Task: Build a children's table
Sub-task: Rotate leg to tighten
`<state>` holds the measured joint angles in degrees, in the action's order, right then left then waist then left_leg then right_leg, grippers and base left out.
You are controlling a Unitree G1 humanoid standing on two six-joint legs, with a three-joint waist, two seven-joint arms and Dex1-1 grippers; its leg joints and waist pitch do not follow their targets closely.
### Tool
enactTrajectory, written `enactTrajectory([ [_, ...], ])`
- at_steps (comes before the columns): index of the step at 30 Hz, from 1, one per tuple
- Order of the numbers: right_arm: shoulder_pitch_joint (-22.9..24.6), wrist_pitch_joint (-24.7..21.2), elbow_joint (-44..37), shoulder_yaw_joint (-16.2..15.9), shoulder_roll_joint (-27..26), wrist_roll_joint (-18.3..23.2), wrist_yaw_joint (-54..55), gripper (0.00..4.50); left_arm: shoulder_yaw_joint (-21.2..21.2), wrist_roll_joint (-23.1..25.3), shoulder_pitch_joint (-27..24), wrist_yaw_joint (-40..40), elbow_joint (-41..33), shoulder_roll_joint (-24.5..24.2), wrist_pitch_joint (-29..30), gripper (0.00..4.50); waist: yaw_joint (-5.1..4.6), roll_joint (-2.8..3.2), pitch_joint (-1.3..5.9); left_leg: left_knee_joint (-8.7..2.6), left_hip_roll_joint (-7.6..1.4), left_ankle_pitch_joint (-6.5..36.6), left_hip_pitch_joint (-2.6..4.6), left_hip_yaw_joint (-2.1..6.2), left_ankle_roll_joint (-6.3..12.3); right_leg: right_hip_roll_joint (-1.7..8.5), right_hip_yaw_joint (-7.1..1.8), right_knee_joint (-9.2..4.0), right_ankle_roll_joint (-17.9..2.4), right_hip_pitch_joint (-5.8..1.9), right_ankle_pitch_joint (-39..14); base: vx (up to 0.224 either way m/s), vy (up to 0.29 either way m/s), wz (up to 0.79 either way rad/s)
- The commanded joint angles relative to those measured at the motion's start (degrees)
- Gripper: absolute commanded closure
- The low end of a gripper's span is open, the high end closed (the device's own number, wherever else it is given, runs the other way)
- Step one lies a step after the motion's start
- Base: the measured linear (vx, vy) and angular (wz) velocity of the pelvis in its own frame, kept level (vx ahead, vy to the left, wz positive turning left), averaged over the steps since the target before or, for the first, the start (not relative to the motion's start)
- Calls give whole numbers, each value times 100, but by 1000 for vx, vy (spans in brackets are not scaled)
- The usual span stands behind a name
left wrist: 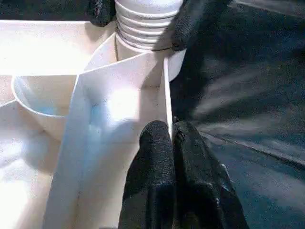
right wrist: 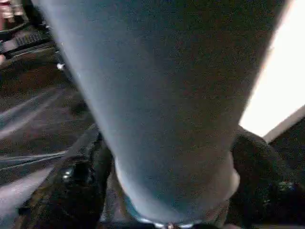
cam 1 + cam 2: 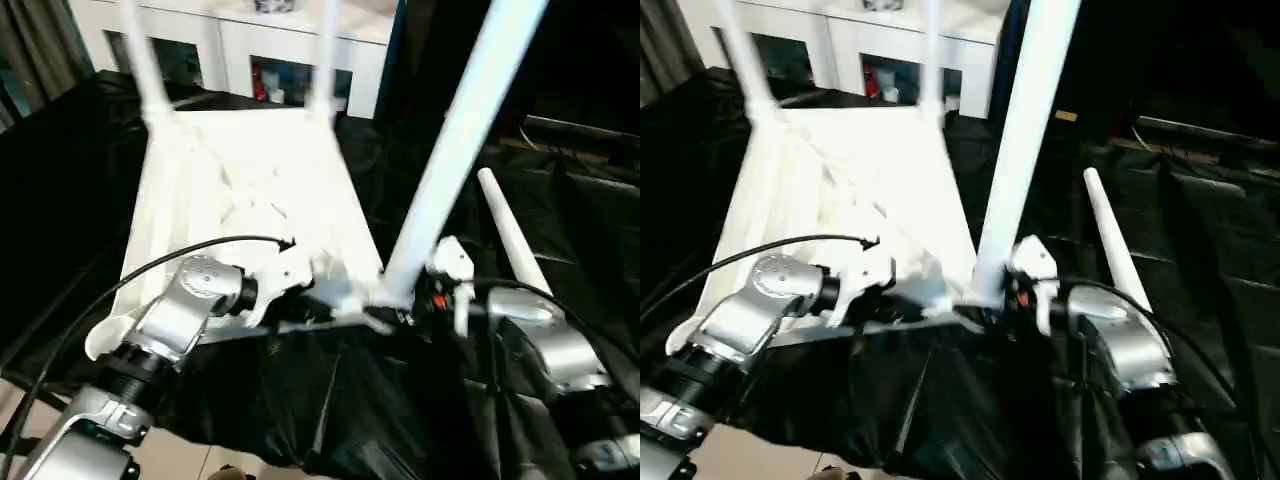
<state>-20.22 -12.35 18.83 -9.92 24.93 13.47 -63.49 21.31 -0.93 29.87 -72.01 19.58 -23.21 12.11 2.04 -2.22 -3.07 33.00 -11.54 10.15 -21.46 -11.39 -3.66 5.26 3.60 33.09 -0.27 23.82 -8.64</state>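
The white tabletop (image 3: 250, 170) lies upside down on black cloth, its ribbed underside facing up. Two white legs (image 3: 145, 60) (image 3: 322, 60) stand in its far corner sockets. A third leg (image 3: 450, 140) rises tilted from the near right corner, where its ribbed end (image 1: 143, 28) sits at the socket. My right gripper (image 3: 420, 295) is shut on this leg's base, one black finger (image 1: 190, 19) on each side. My left gripper (image 1: 171, 138) is shut on the tabletop's thin near rim wall (image 1: 167, 95), just beside that corner. A fourth leg (image 3: 510, 235) lies loose on the cloth to the right.
Black cloth (image 3: 300, 400) covers the work surface and hangs over its near edge. A white cabinet with glass doors (image 3: 250, 40) stands behind the tabletop. Dark clutter lies at the far right.
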Motion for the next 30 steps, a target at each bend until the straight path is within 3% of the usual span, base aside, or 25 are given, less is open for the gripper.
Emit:
enactTrajectory([
  [1, 37, -154, -272, -177, 83, 52, -218, 128, 390, -176, 13, -461, -141, 87, -242, 450, -20, 42, 359, -384, -195, 1540, 121, 65, 189, 232, -227, -344, -1219, -270, -1542, 0, 0, 0],
  [5, 136, -282, -431, -265, 165, 35, -393, 157, 417, -142, 8, -584, -67, 26, -354, 450, 5, 46, 371, -369, -195, 1344, 108, 60, 229, 237, -225, -311, -1267, -287, -1288, 0, 0, 0],
  [9, 186, -394, -489, -269, 102, 92, -301, 169, 354, -110, 28, -513, 57, 89, -336, 450, 1, 51, 361, -371, -192, 1446, 116, 60, 185, 239, -221, -328, -1257, -279, -1448, 0, 0, 0],
  [13, 211, -336, -240, -77, -242, -92, 503, 172, 159, 18, 192, 162, 409, 422, -104, 450, -14, 44, 314, -386, -173, 1887, 156, 68, 24, 247, -213, -424, -1078, -226, -2218, 0, 0, 0],
  [15, 105, -304, 115, 125, -625, -328, 1485, 173, -39, 43, 363, 782, 695, 752, 114, 450, -45, 31, 313, -394, -164, 2056, 166, 101, -94, 258, -190, -460, -943, -218, -2613, 0, 0, 0],
  [17, 11, -217, 380, 292, -889, -436, 2138, 173, -91, 96, 449, 1149, 822, 934, 192, 450, -104, 21, 297, -393, -146, 2230, 139, 145, -167, 277, -154, -509, -690, -219, -3165, -25, 2, -2],
  [20, -237, -139, 948, 610, -1370, -519, 3304, 174, -142, 159, 538, 1716, 959, 1309, 437, 450, -206, 23, 288, -381, -124, 2402, 124, 187, -163, 278, -101, -586, -514, -199, -3527, 0, 0, 0],
  [22, -333, -77, 1144, 678, -1553, -552, 3693, 174, -149, 184, 558, 1917, 992, 1485, 552, 450, -259, 60, 298, -374, -121, 2481, 126, 210, -176, 286, -84, -594, -481, -189, -3598, 0, 0, 0],
  [25, -532, 108, 1487, 762, -1989, -593, 4257, 174, -162, 282, 595, 2380, 1100, 1927, 727, 450, -334, 39, 293, -355, -109, 2603, 145, 196, -109, 259, -70, -631, -517, -150, -3532, 0, 0, 0],
  [28, -709, 300, 1755, 745, -2248, -744, 4556, 174, 21, 459, 552, 2500, 1189, 2080, 644, 450, -357, 41, 306, -371, -105, 2549, 116, 204, -61, 251, -68, -622, -520, -177, -3392, 0, 0, 0],
  [30, -755, 371, 1819, 792, -2310, -666, 4442, 118, 62, 489, 529, 2521, 1189, 2068, 625, 450, -348, 53, 309, -381, -112, 2555, 114, 200, -22, 248, -83, -609, -557, -181, -3232, 0, 0, 0],
])
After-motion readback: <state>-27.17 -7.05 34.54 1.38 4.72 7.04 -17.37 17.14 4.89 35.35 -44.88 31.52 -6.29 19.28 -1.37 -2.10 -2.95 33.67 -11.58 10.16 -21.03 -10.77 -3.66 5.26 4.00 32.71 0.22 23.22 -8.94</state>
